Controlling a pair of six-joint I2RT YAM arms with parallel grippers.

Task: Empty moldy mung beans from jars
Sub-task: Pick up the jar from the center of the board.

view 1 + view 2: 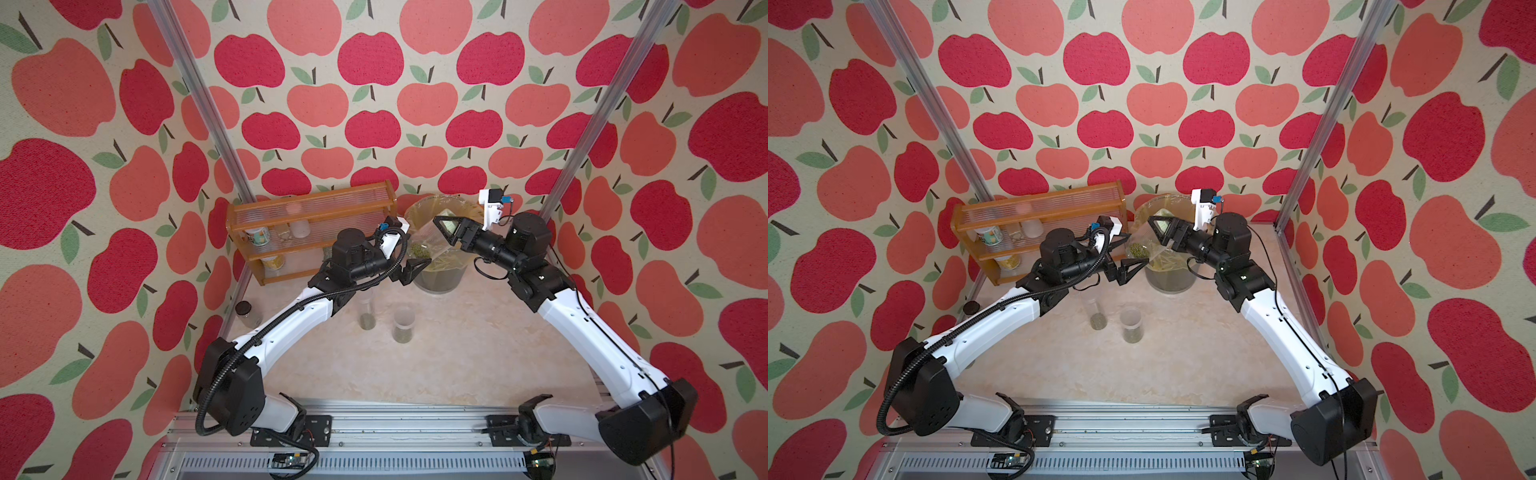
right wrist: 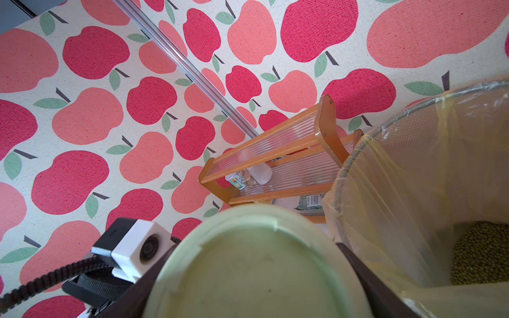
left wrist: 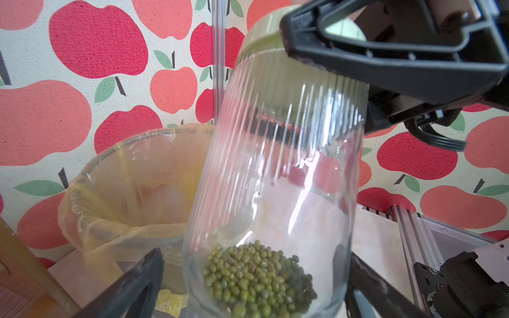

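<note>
Logging positions against the mesh bin (image 3: 121,141), nearest the robot first.

On the robot's side of the bin, well apart from it, 2 jars stand upright on the table (image 1: 457,353): the tall narrow jar (image 1: 366,311) and, near it, the shorter frosted-lid jar (image 1: 403,326). Each shows a low layer of beans.

At the bin's near rim the wide jar (image 3: 275,179) hangs tilted, lid on. The mung beans (image 3: 259,278) sit heaped in its lowest corner.

Right gripper (image 1: 444,227) is clamped across the pale green lid (image 2: 256,264), partly closed, carrying the jar. Left gripper (image 1: 409,249) is spread to its widest around the jar's base. 1 finger (image 3: 143,280) shows a gap to the glass, so it grips nothing.

Inside the bin, a bean pile (image 2: 482,253) lies in the yellow liner (image 3: 91,209). Just beside the bin stands the wooden rack (image 1: 311,195).

Judgement: the step in hand is lid removal. Close the left jaws firmly on the glass, low down, before the right twists. Keep the mouth above the beans until the lid is clear, then tip over the liner, not the rim.
</note>
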